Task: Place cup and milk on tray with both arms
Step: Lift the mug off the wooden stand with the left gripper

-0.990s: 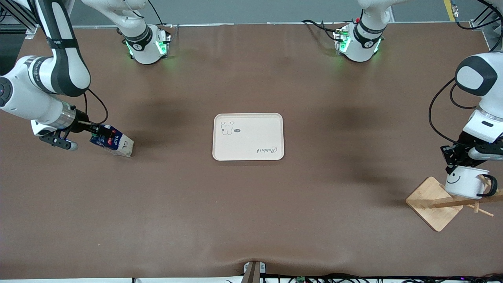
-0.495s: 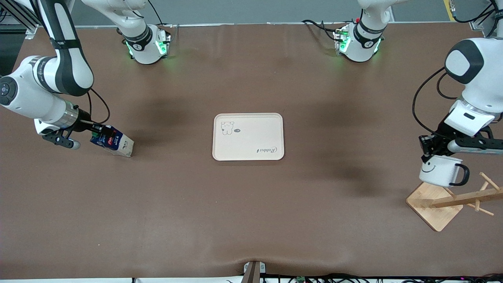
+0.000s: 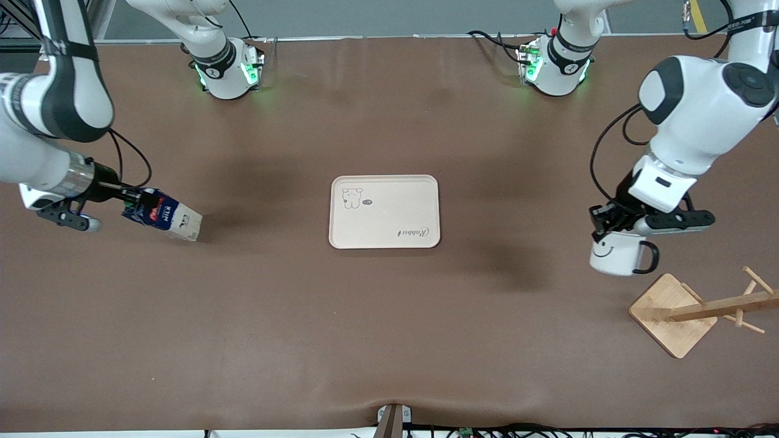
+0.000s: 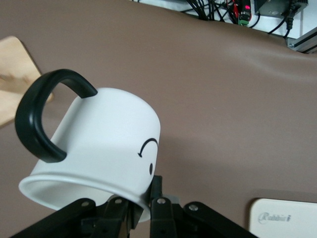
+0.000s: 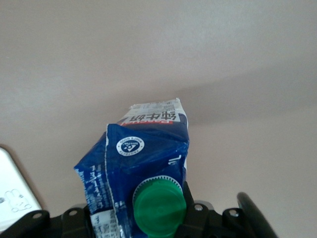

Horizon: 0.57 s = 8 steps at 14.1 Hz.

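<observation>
The cream tray (image 3: 384, 212) lies flat at the table's middle; a corner of it shows in the left wrist view (image 4: 285, 218) and in the right wrist view (image 5: 15, 193). My left gripper (image 3: 605, 225) is shut on the rim of the white smiley cup (image 3: 616, 253), held in the air over the bare table between the tray and the wooden rack; the cup fills the left wrist view (image 4: 104, 148). My right gripper (image 3: 131, 204) is shut on the top of the blue milk carton (image 3: 163, 215), which is tilted toward the right arm's end, its pale base clear of the table. Its green cap (image 5: 159, 208) sits between the jaws.
A wooden mug rack with a square base (image 3: 672, 313) and pegs stands near the left arm's end, nearer the camera than the cup. The two arm bases (image 3: 225, 67) stand along the table's back edge. Brown mat covers the table.
My left gripper lifted the cup off the rack peg and carried it toward the tray. My right gripper closed on the milk carton and lifted it slightly.
</observation>
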{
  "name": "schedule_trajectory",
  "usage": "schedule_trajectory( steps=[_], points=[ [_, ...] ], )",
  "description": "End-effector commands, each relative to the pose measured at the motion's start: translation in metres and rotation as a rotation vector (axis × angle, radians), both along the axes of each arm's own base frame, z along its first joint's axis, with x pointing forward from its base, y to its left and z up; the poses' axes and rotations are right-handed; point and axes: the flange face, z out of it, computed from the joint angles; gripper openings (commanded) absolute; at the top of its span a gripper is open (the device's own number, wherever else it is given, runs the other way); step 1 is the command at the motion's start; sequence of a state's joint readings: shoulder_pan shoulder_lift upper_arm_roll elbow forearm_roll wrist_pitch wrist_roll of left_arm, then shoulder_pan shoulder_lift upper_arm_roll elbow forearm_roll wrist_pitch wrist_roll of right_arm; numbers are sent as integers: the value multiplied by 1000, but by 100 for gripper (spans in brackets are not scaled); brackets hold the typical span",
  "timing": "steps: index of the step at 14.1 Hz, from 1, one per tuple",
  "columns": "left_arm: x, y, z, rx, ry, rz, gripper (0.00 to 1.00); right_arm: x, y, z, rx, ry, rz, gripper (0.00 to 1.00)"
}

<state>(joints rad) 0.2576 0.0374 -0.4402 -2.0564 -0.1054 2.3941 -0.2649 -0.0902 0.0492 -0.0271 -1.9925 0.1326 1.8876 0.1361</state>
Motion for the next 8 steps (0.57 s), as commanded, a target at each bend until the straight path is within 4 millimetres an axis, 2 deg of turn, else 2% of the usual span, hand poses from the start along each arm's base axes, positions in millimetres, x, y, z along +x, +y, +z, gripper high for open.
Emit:
schedule_trajectory(
  steps=[1,3,6,8],
  points=[
    [-1,-14,-6,-25,27,30,0,24,-10,23,8,3,55,0],
    [-5,-30,-7,-39,40,56,0,37,-17,35,12,0,63,0],
    [-9,-56,-11,-39,55,73,0,51,-16,66,5,-58,69,0],
    [-7,-74,-14,8,43,72,0,55,-13,79,3,-86,73,0]
  ],
)
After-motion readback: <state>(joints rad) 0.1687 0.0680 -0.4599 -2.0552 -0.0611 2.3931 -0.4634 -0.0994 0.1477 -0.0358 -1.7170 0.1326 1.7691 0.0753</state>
